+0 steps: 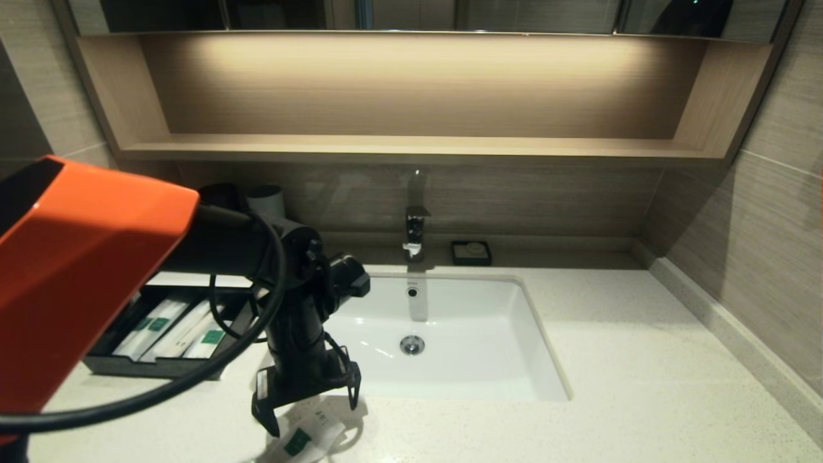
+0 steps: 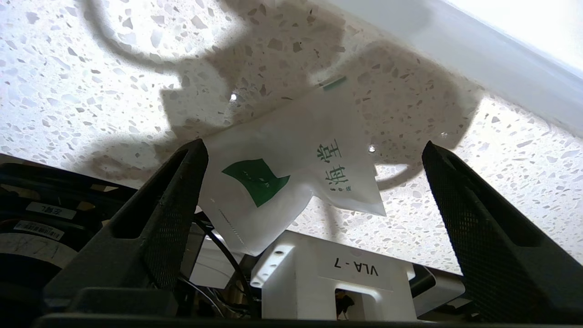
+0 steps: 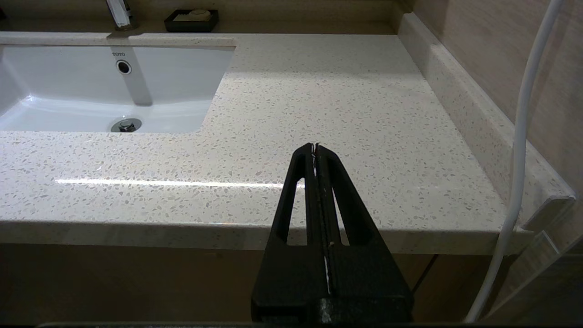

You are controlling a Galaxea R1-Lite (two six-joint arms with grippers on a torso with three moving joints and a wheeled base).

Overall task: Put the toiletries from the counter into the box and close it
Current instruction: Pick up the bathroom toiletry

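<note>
Left gripper (image 1: 307, 411), jaws spread wide and holding nothing, pointed down over the near edge of the counter (image 1: 611, 360), with the short wide sachet (image 2: 291, 173) lying flat directly beneath and between its fingers, uncaught. Counter: broad cream speckled stone, running away to the gripper's right and beyond it to the wall. Wooden shelf (image 1: 411, 146): long lit recess above and behind the gripper, on the back wall, with tiled walls on both sides. Sink (image 1: 450, 360): white rectangular basin just past the gripper, on its right side, drain at centre. Box (image 1: 154, 368): low black tray-like drawer, pulled open, behind and to the gripper's left; partly hidden by the orange arm. Long sachets (image 1: 173, 328): white with green labels, lying side by side inside the open drawer; at least two, the exact count unclear. Faucet (image 1: 416, 233): chrome, at the far rim of the sink. Soap dish (image 1: 471, 253): small, black, beside the faucet. Right gripper (image 3: 316, 157): fingers pressed together, empty, parked low off the counter's front edge, well apart from the work. Task status, judged: long sachets stowed; remaining are picking up the short sachet, placing it in the drawer, and pushing the drawer shut.
</note>
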